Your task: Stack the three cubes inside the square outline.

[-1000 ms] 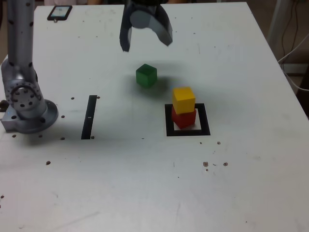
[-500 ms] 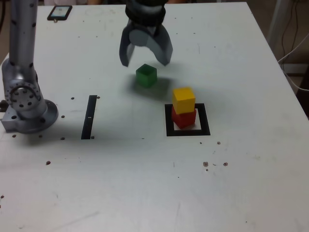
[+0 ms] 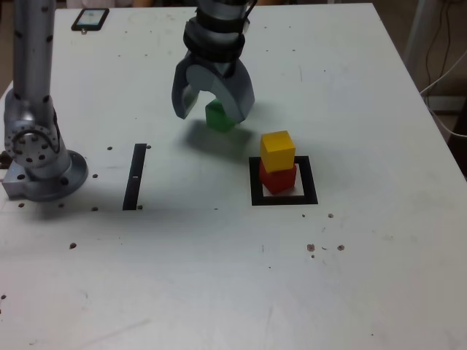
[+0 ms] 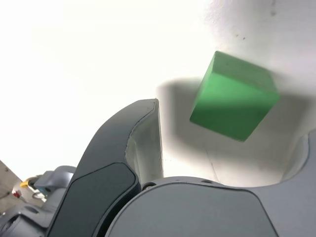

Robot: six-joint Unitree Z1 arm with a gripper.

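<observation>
Over the green cube (image 3: 217,117) on the table (image 3: 365,277): hand (image 3: 213,108) spread wide, straddling it for a grasp, no contact visible. Yellow cube (image 3: 277,151) sits on red cube (image 3: 277,179) inside the square outline (image 3: 255,182), awaiting the third.

White table (image 3: 379,262), top scuffed and dotted with small dark specks. Directly on it: green cube (image 3: 217,117) toward the far middle, square outline (image 3: 255,191) nearer and toward the exterior view's right with red cube (image 3: 278,179) resting inside its white centre, narrow black strip (image 3: 134,176) toward the exterior view's left, grey arm base (image 3: 45,171) at the left edge, and a dark phone-like object (image 3: 90,19) at the far left corner. Green cube well apart from the outline, not touching it, seen close up in the wrist view (image 4: 234,97) on the bright surface beside its own shadow.
</observation>
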